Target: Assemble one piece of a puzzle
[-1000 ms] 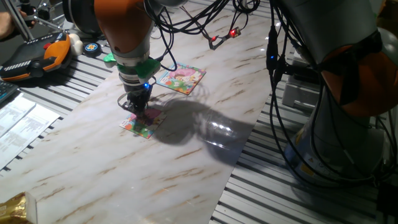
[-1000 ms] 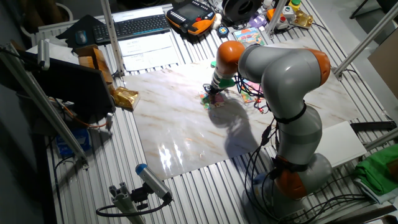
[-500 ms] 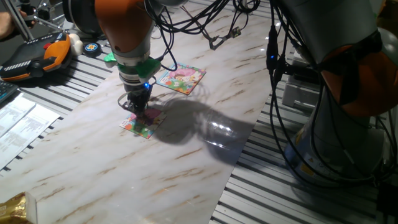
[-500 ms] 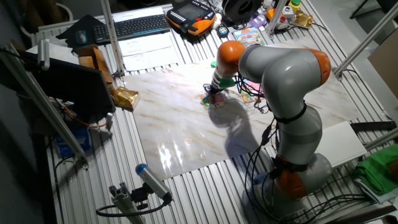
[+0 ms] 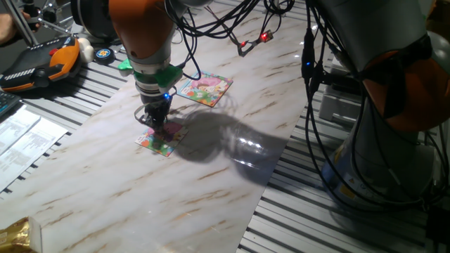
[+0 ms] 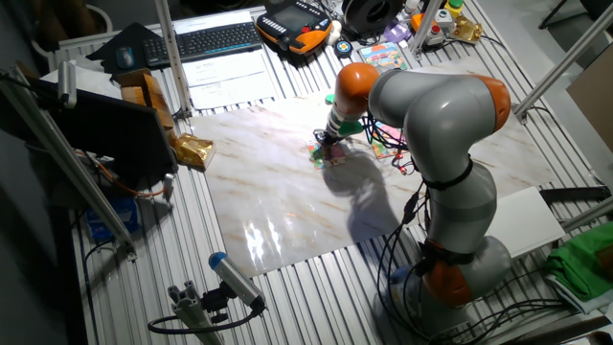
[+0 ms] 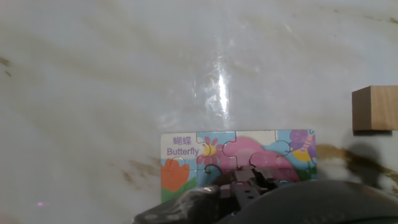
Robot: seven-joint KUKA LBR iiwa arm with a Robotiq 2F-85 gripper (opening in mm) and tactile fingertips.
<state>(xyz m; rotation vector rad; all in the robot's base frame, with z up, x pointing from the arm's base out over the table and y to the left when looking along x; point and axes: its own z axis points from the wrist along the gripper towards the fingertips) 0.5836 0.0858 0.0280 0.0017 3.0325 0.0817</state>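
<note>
- One fixed view: basically no change vs a sec ago, gripper (image 5: 157, 126) still parked tip-down on the puzzle (image 5: 160, 139), larger board (image 5: 204, 88) at 1 o'clock. Prob pressing/seating stage.
- Other fixed view: same deal, nothing moved; gripper on puzzle (image 6: 329, 155). Too small to read the jaws.
- Hand view: puzzle (image 7: 236, 158) at 6 o'clock, wood block (image 7: 375, 108) at 3. Can't tell if jaws are open, or pick out the piece.
</note>
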